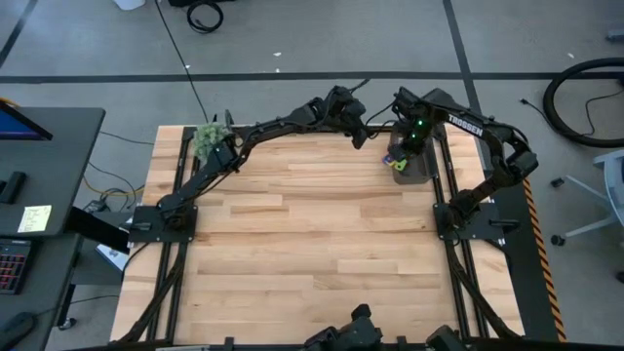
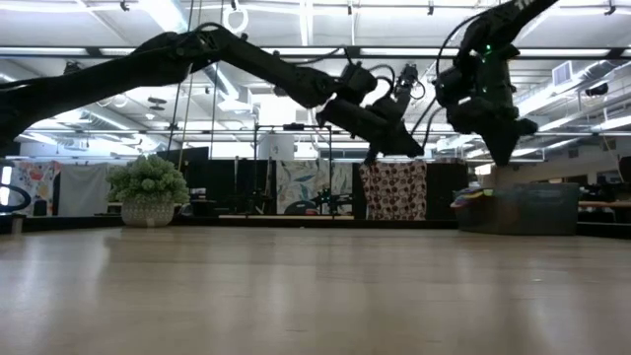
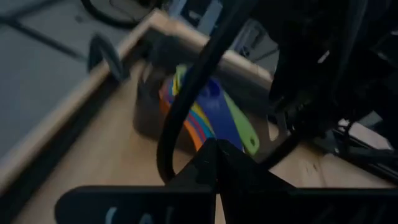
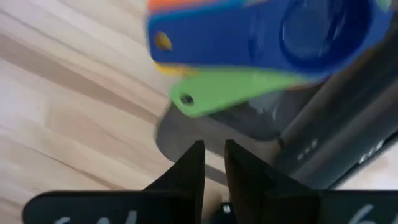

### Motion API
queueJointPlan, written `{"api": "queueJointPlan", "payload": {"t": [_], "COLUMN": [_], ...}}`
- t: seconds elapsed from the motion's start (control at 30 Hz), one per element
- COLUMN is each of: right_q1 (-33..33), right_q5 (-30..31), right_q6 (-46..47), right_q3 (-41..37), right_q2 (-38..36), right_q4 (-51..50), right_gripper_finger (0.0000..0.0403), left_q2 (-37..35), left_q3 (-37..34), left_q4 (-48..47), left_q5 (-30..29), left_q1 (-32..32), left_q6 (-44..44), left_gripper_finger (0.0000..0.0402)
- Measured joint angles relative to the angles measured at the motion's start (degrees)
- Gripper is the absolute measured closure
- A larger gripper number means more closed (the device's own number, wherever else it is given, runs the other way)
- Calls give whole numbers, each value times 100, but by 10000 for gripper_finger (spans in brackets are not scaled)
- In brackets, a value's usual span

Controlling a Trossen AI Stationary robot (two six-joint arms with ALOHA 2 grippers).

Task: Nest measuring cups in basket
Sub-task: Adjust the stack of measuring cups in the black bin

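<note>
One basket (image 1: 414, 168) at upper right holds perhaps five nested measuring cups (image 3: 205, 109). The right gripper (image 4: 213, 163) hovers above, narrow, empty; the left gripper (image 3: 216, 163) is closed.

Light wood plank table (image 1: 312, 224). Dark grey basket (image 1: 413, 166) sits on it directly under the right gripper (image 1: 400, 156), near the far right edge. Fuzzy green plant ball (image 1: 209, 137) rests at the far left corner, well apart from both grippers.

A fuzzy green plant (image 1: 208, 136) in a pale pot sits at the wooden table's (image 1: 312, 244) far left corner.
</note>
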Motion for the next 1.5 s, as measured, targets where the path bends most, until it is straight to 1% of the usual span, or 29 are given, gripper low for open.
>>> {"api": "queueJointPlan", "payload": {"t": [0.07, 0.2, 0.27, 0.4, 0.57, 0.7, 0.83, 1.1, 1.23, 1.43, 1.5], "right_q1": [-4, -28, -29, -86, -122, -122, -125, -118, -118, -119, -122], "right_q5": [30, 57, 207, 465, 472, 472, 390, 238, 169, 119, -65], "right_q6": [53, 75, 79, 81, 163, 183, 388, 423, 418, 332, 233], "right_q3": [-163, -463, -583, -780, -989, -1148, -1348, -1463, -1463, -1463, -1458], "right_q2": [15, 13, 13, 5, 15, 13, 9, 11, 13, 13, 13], "right_q4": [-40, 69, 193, 441, 556, 792, 1155, 2002, 2178, 1901, 1690], "right_gripper_finger": [336, 336, 336, 336, 336, 336, 336, 336, 336, 336, 337], "left_q2": [137, 339, 431, 573, 787, 855, 862, 937, 956, 956, 960], "left_q3": [-2, -7, -11, -9, -8, -16, -20, 0, -3, -5, -12], "left_q4": [117, 393, 579, 840, 1076, 1370, 1398, 1542, 1638, 1593, 1568], "left_q5": [156, 287, 301, 367, 430, 456, 392, 436, 490, 541, 565], "left_q1": [0, -7, -22, -43, -102, -176, -248, -332, -332, -307, -257], "left_q6": [-235, -607, -723, -721, -596, -784, -963, -829, -843, -824, -829], "left_gripper_finger": [395, 395, 395, 395, 395, 395, 395, 395, 395, 395, 395]}}
